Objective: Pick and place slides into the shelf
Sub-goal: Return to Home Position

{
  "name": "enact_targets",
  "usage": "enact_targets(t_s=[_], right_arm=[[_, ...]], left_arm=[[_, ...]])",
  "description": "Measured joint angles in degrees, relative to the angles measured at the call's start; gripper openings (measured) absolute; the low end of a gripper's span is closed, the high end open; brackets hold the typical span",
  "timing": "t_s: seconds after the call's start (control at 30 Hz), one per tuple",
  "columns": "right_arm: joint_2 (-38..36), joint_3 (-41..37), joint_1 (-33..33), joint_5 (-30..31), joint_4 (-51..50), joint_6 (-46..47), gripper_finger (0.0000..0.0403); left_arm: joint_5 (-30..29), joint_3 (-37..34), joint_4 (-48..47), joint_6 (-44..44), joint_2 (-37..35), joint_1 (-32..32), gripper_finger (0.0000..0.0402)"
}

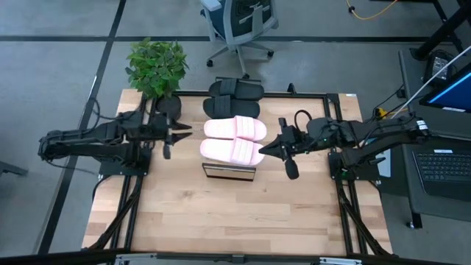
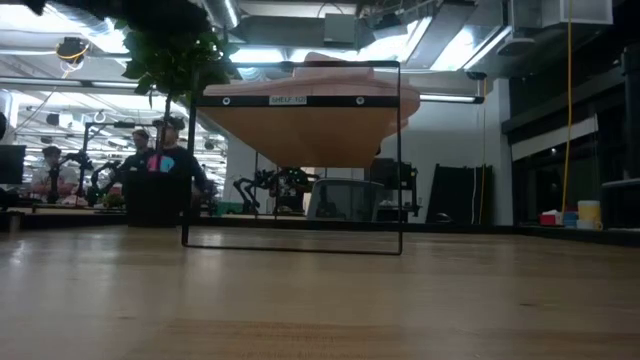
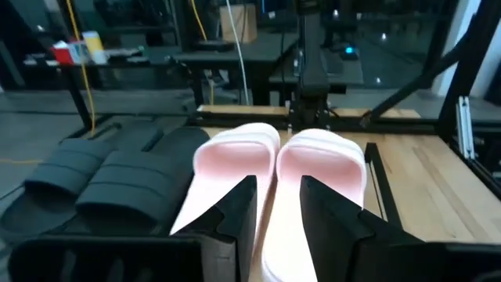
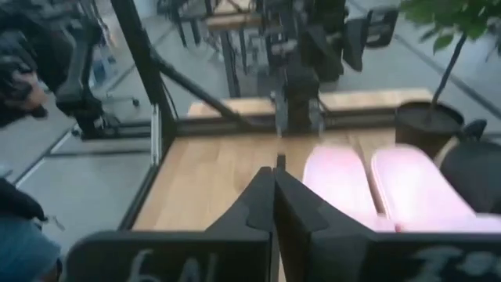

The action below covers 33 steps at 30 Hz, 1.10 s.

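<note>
Beside the shelf (image 1: 229,171), we judge the left claw (image 1: 185,132), slightly parted, or right claw (image 1: 263,151), closed empty, might knock pink slides (image 1: 235,128) off.

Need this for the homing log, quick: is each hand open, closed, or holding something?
Left hand: open, holding nothing.
Right hand: closed, holding nothing.

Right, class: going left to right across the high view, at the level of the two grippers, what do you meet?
left gripper → pink slides, lying on the shelf → right gripper → laptop
</note>
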Motion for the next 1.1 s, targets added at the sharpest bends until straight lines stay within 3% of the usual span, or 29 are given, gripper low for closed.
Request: enact_targets(t_s=[0.4, 0.7, 0.87, 1.1], right_arm=[[0.50, 0.00, -0.91, 0.92, 2.17, 2.96, 0.0018], [0.50, 0.00, -0.82, 0.93, 4.55, -1.47, 0.0018], [0.50, 0.00, -0.82, 0.13, 4.50, -1.40, 0.0018], [1.20, 0.00, -0.82, -1.86, 7.10, -0.81, 0.0018]], left_arm=[[0.06, -11.85, -0.01, -5.43, -17.90, 3.22, 0.0091], [0.91, -21.93, 8.88, -7.65, -20.76, 3.20, 0.0091], [6.26, -27.24, 17.49, -10.39, -20.82, 3.18, 0.0091], [7.49, -31.18, 19.52, -13.05, -21.67, 3.16, 0.0091]])
